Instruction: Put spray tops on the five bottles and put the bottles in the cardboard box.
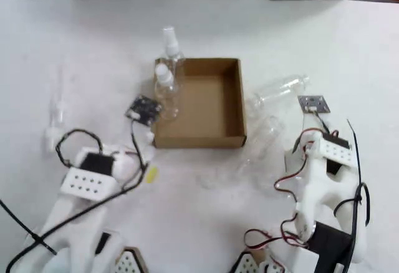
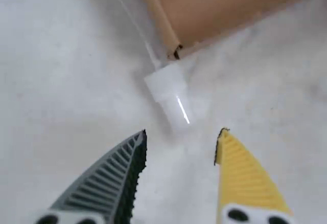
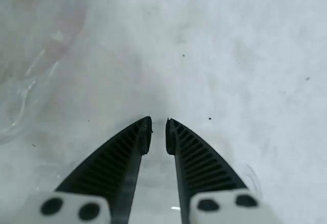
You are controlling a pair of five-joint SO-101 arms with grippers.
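Cardboard box [image 1: 199, 139] is sitting open mid-surface [image 1: 312, 36]; one capped bottle [image 1: 170, 48] is standing inside the box's back-left corner; a second capped bottle [image 1: 166, 95] is standing at the box's left wall, inside or outside I cannot tell. Two clear uncapped bottles are lying to the right of the box: one [image 1: 280, 89] near its back-right corner, another [image 1: 267, 129] closer to the front, beside the right arm. A loose spray top [image 2: 168, 98] is lying on the surface, its white head just off the box's front-left corner and its thin tube running along the box's wall. Another spray top [image 1: 55, 120] is lying well apart, far left. Left fingers [image 2: 115, 178] are hanging spread wide just short of the near spray top, one grey, one yellow, touching nothing. Right fingers [image 3: 204, 168] are hovering over bare surface, almost pressed together with a thin gap, pinching nothing; a clear bottle's wall [image 3: 41, 35] is showing just beside them.
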